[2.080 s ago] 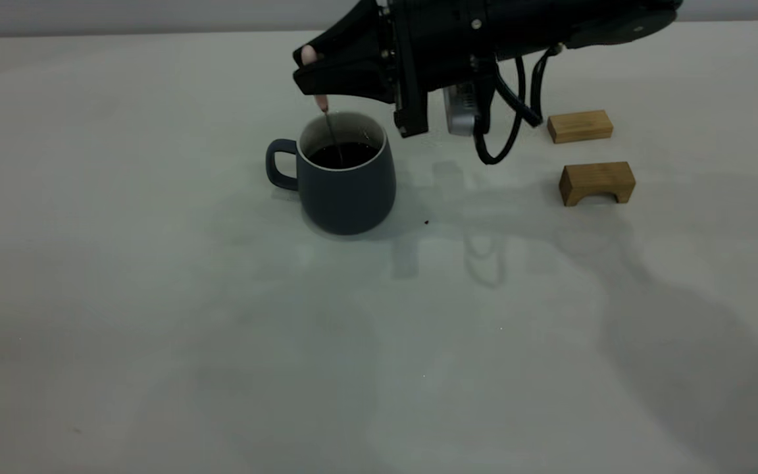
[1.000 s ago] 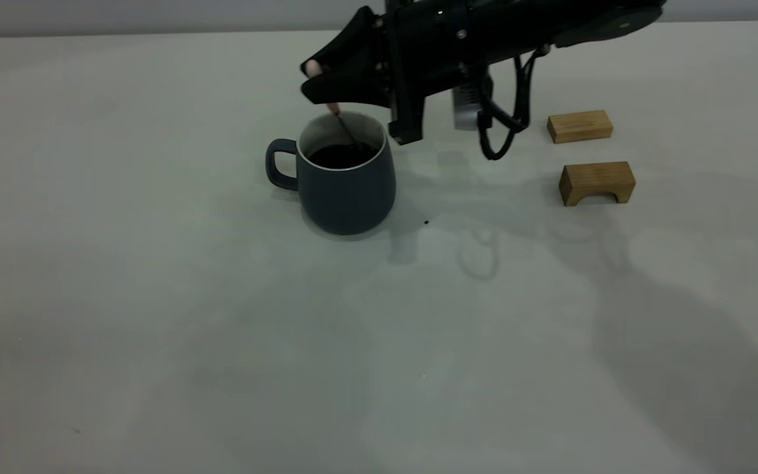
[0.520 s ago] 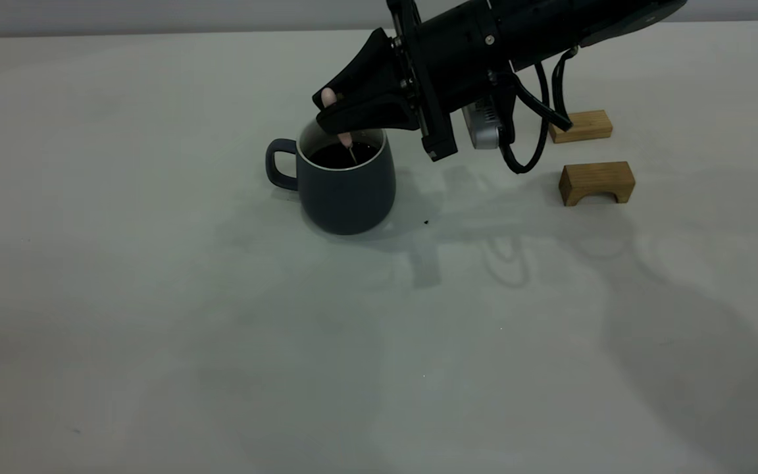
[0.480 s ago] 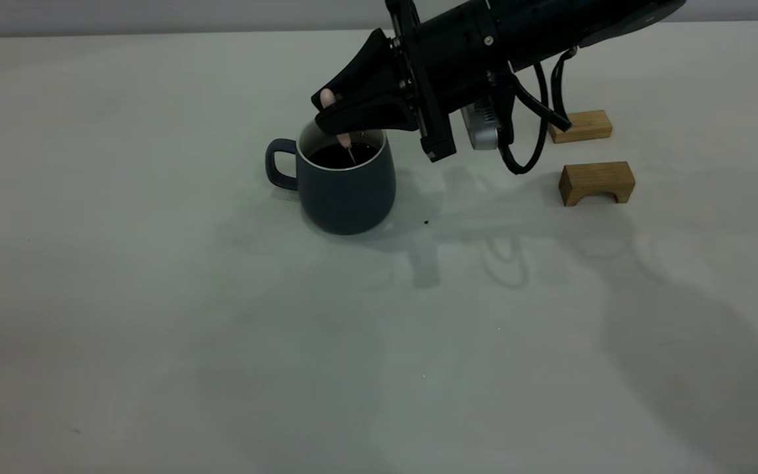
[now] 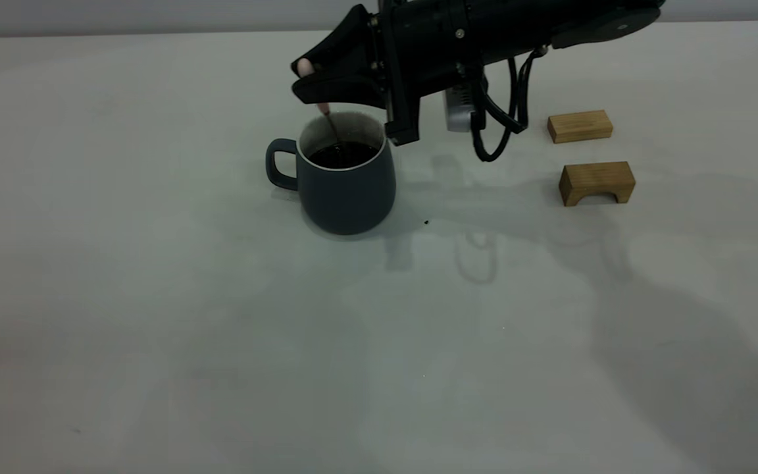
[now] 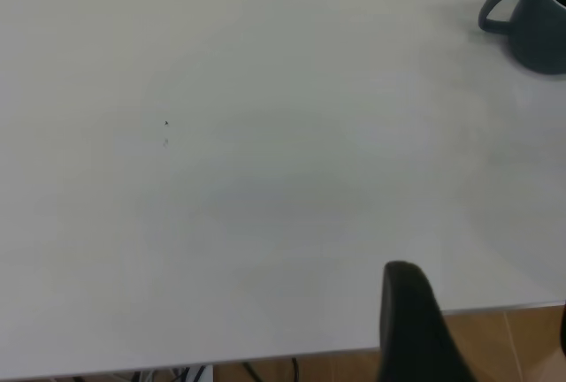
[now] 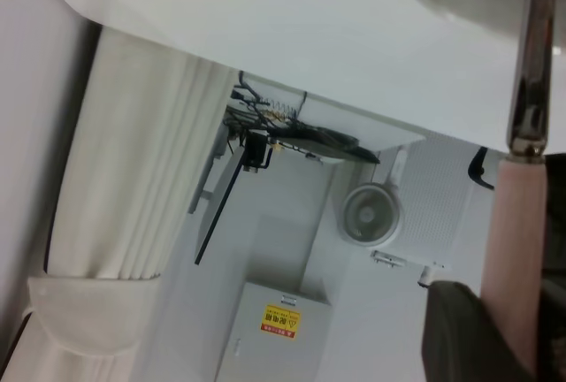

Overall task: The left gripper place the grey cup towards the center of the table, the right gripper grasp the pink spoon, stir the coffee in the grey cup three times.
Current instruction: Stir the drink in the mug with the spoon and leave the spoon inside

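Right tool point(image 5: 308, 84) pinches one pink spoon point(image 5: 322, 105), dipping it into coffee point(image 5: 341, 155) in one grey cup point(image 5: 346, 178); two wooden blocks point(image 5: 580, 126) nearby.

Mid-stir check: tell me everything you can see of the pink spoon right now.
The pink spoon is slim, with a pale pink handle and a thin grey metal neck. The right end effector is shut on the handle, whose rounded tip pokes out above the fingers. It hangs nearly upright, slightly tilted, the neck running down into the coffee in the grey cup. The bowl is hidden under the liquid.
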`<state>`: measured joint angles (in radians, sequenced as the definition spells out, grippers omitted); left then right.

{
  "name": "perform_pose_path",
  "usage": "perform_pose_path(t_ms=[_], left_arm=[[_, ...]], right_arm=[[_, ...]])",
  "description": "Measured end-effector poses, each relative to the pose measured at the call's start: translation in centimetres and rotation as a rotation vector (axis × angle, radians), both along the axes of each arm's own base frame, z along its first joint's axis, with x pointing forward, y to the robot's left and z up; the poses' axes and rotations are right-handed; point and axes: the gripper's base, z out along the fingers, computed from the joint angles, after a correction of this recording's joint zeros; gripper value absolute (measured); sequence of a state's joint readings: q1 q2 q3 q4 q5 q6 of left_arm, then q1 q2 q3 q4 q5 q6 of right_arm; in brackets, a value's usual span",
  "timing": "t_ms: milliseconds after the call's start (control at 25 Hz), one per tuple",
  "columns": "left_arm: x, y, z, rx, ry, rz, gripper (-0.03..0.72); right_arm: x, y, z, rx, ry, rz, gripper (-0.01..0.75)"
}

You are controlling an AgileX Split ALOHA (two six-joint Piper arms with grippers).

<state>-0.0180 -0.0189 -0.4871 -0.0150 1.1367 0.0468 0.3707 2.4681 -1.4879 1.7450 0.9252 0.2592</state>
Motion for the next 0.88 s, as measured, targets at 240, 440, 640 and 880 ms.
perform_pose_path(t_ms=[240, 440, 640, 880], left_arm=[[0.0, 0.0, 0.0, 0.000, 0.000, 0.000, 0.469], [0.0, 0.0, 0.0, 0.000, 0.000, 0.000, 0.469], [0.0, 0.0, 0.0, 0.000, 0.000, 0.000, 0.469], [0.0, 0.0, 0.0, 0.000, 0.000, 0.000, 0.469]], right_arm=[[-0.4, -0.9, -0.6, -0.066, -0.023, 0.089, 0.142], [-0.7, -0.9, -0.7, -0.087, -0.026, 0.129, 0.195], [-1.1, -0.8, -0.4, -0.046, -0.047, 0.184, 0.437], [-1.7, -0.5, 0.2, 0.028, -0.092, 0.271, 0.709]])
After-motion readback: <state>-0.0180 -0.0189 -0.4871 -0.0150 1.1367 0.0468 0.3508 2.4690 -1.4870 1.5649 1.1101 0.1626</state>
